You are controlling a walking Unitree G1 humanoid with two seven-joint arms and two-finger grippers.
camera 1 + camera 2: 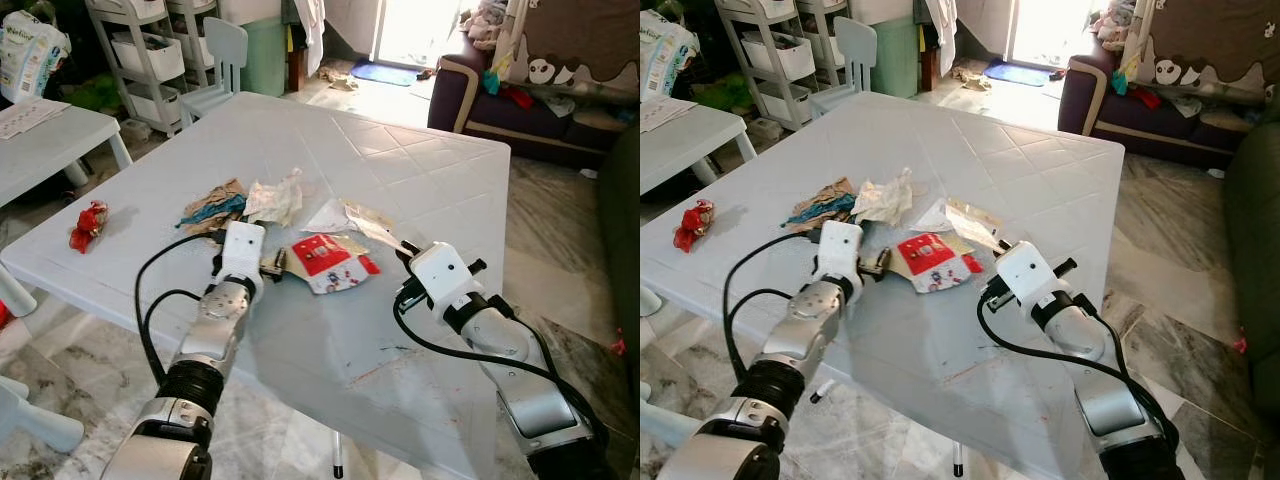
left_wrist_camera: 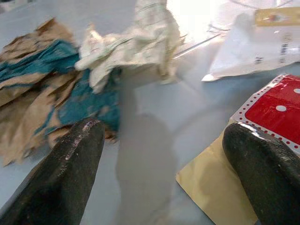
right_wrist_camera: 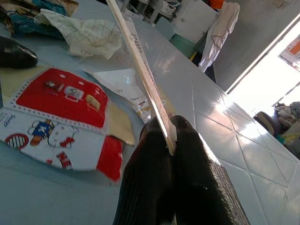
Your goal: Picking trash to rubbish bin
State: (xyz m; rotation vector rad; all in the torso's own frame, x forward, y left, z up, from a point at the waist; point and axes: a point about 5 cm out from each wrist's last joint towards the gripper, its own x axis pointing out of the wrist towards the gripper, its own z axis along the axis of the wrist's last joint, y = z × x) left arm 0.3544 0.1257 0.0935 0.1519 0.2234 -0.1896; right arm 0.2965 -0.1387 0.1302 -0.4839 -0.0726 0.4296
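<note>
Worktop: I have a pale grey-white plastic worktop (image 1: pixel 420 180) with a moulded diamond pattern in front of me, and the litter sits in a loose cluster near its middle.
Right arm: my right gripper (image 3: pixel 169 136) has its fingers pressed shut on the edge of a flat cream-and-white paper packet (image 1: pixel 372 226), which slants up from the surface.
Left arm: my left gripper (image 2: pixel 164 154) rests low on the worktop with its fingers spread wide, nothing between them, aimed at the gap between two pieces.
Red card: a red-and-white printed cardboard wrapper with a cartoon figure (image 1: pixel 328 262) lies flat between my two grippers, just beside one left finger.
Brown scrap: a torn brown-and-teal paper bag scrap (image 1: pixel 212 207) lies crumpled just beyond the other left finger.
White wad: a crumpled white printed paper wad (image 1: pixel 275 198) touches the brown scrap.
Red wrapper: a small scrunched red foil wrapper (image 1: pixel 88 224) sits well apart, near the worktop's left edge.
Bin: I cannot make out a rubbish bin.
Risk: I judge the thin edge pinch may let the packet slide out when lifted, and closing the left fingers here would catch only air.
</note>
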